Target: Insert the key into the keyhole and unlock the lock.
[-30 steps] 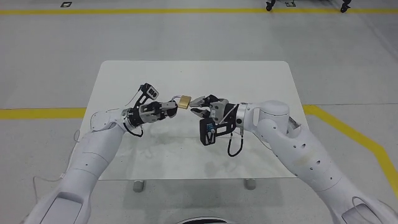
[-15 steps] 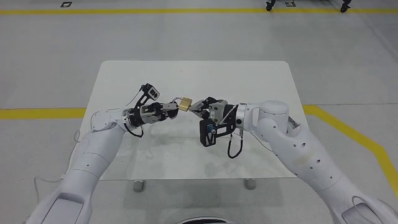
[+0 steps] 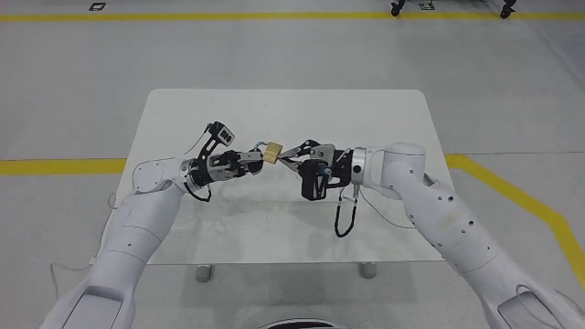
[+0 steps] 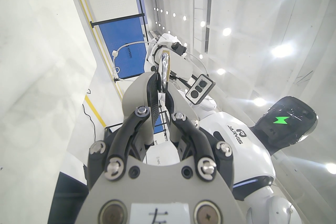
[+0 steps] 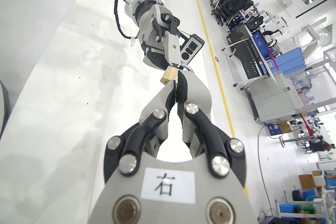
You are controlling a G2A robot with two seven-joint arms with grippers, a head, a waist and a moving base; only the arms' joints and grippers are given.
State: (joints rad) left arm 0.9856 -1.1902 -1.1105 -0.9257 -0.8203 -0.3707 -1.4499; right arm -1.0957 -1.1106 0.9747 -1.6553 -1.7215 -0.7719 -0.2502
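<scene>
A small brass padlock [image 3: 271,153] hangs in the air over the middle of the white table [image 3: 384,119]. My left gripper [image 3: 256,156] is shut on it from the left side. In the left wrist view the lock [image 4: 164,64] shows edge-on between the shut fingers of the left gripper [image 4: 162,87]. My right gripper [image 3: 291,153] meets the lock from the right. In the right wrist view the right gripper [image 5: 178,87] is shut, its tips against the end of the brass lock [image 5: 169,76]. The key is pinched between those fingers and mostly hidden.
The tabletop [image 5: 78,51] lies bare below both grippers. Yellow floor lines [image 3: 55,166] run past the table on both sides.
The right wrist has rolled, swinging its camera in closer to the arm. The lock and the left gripper stay almost in place.
</scene>
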